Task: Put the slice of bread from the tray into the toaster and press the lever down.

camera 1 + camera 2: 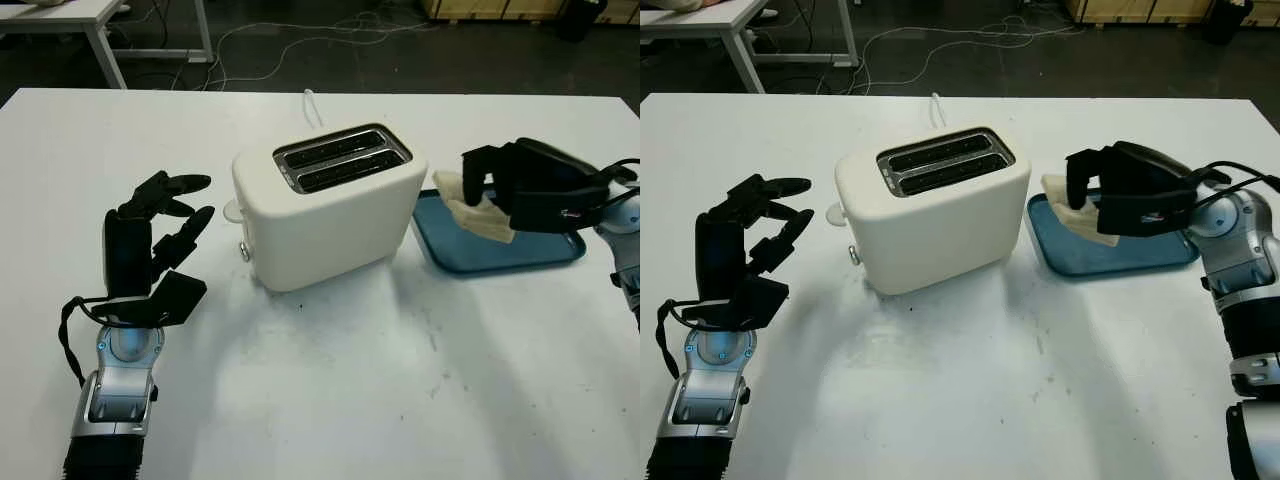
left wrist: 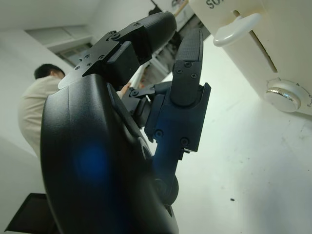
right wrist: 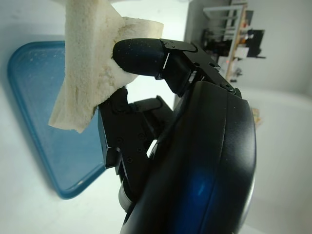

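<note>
Cream toaster [image 1: 330, 205]: sitting mid-counter with both slots facing up and empty, so nothing is toasting yet.
Bread [image 1: 470, 205]: the slice is hanging in the right hand's grip, lifted just above the blue tray [image 1: 500, 255], right beside the toaster's right side.
Right hand [image 1: 1110, 195]: it's clenching the slice between a fingertip and the opposing fingers; in the right wrist view the soft bread is already bending and denting under the fingertip.
Left hand [image 1: 165, 225]: it's hovering open to the left of the toaster, holding nothing, close to the end with the lever [image 2: 239, 28] and the chrome knob [image 2: 287, 93].
Lever: looking like it's up at the top of its slot, not pressed yet.
Counter [image 1: 330, 400]: white, and there's nothing else lying in the way of the job.
Where it's at: looks like the carry-over step, bread picked but not yet over a slot.
What could go wrong: the slice is floppy and held by one edge, so it could be folding or tearing on the slot rim instead of dropping in. Squeezing harder is probably crushing it; squeezing less is risking a drop onto the counter. Coming in tilted could be jamming it across both slots.
</note>
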{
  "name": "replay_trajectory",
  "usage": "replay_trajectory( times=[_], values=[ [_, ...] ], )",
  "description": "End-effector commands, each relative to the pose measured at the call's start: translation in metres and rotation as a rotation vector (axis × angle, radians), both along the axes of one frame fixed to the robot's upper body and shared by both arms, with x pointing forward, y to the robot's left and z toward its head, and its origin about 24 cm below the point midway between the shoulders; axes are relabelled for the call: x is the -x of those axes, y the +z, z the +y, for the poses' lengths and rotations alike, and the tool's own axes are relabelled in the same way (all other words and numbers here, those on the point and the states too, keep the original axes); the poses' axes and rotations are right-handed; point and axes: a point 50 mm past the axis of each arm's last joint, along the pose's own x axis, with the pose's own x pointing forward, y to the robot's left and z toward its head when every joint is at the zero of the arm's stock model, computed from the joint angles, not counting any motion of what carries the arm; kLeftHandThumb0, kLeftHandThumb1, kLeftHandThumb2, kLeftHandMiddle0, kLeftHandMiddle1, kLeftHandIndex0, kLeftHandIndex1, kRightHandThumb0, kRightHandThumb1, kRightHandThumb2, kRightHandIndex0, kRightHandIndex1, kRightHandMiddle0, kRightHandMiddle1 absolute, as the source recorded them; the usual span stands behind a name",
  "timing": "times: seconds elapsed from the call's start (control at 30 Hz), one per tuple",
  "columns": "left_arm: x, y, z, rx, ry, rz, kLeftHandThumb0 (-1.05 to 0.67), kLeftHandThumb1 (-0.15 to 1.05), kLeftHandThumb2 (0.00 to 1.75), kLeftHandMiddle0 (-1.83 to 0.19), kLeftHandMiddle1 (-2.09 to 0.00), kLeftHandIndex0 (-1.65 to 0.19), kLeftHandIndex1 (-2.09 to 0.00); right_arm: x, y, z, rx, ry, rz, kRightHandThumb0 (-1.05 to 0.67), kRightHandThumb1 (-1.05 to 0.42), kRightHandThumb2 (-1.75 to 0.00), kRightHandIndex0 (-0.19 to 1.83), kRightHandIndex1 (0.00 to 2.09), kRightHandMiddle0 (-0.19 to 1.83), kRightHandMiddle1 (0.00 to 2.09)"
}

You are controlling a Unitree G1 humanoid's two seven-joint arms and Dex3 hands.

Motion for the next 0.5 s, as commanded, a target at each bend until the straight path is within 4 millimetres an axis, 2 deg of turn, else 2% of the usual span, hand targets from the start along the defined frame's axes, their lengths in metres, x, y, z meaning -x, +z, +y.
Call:
replay_trajectory(
  times=[0.0,0.1,0.17,0.23,0.3,0.33,0.4,0.47],
  values=[
    [0.001,0.001,0.001,-0.007,0.002,-0.007,-0.48,0.92,0.15,-0.61,-1.26,-0.72,-0.58,0.001,0.012,-0.003,-0.075,-0.003,-0.049,-0.06,-0.92,-0.25,0.92,1.75,0.72,1.74],
    [0.001,0.001,0.001,-0.003,-0.006,-0.009,-0.46,0.92,0.15,-0.61,-1.27,-0.72,-0.58,-0.001,0.024,-0.006,-0.22,0.035,-0.067,0.0,-0.92,-0.29,0.96,1.75,0.79,1.75],
    [0.001,0.001,0.001,0.001,-0.005,-0.005,-0.46,0.92,0.15,-0.6,-1.28,-0.71,-0.59,-0.003,0.032,-0.006,-0.245,0.033,-0.076,0.06,-0.92,-0.27,0.94,1.75,0.79,1.73],
    [0.001,0.001,0.0,-0.002,-0.002,-0.004,-0.46,0.92,0.15,-0.6,-1.28,-0.71,-0.59,-0.003,0.035,-0.004,-0.134,0.038,-0.128,0.1,-0.92,-0.19,0.92,1.69,0.8,1.67],
    [0.002,0.001,0.001,-0.003,-0.001,-0.006,-0.47,0.92,0.15,-0.61,-1.29,-0.71,-0.59,-0.002,0.029,0.0,0.02,0.024,-0.17,0.05,-0.92,-0.06,1.0,1.54,0.91,1.39],
    [0.001,0.001,0.001,-0.003,0.0,-0.007,-0.47,0.92,0.15,-0.61,-1.29,-0.71,-0.59,-0.002,0.025,0.002,0.078,0.019,-0.185,0.04,-0.92,-0.03,0.99,1.54,0.95,1.3],
    [0.001,0.0,0.002,-0.004,0.001,-0.009,-0.47,0.92,0.15,-0.6,-1.28,-0.72,-0.59,-0.002,0.016,0.005,0.173,0.015,-0.202,0.05,-0.9,-0.01,0.91,1.68,0.94,1.3],
    [0.001,0.001,0.002,-0.009,0.003,-0.01,-0.47,0.92,0.15,-0.61,-1.28,-0.72,-0.59,0.0,0.009,0.008,0.299,0.008,-0.203,-0.01,-0.89,0.0,0.9,1.62,0.95,1.2]
  ],
)
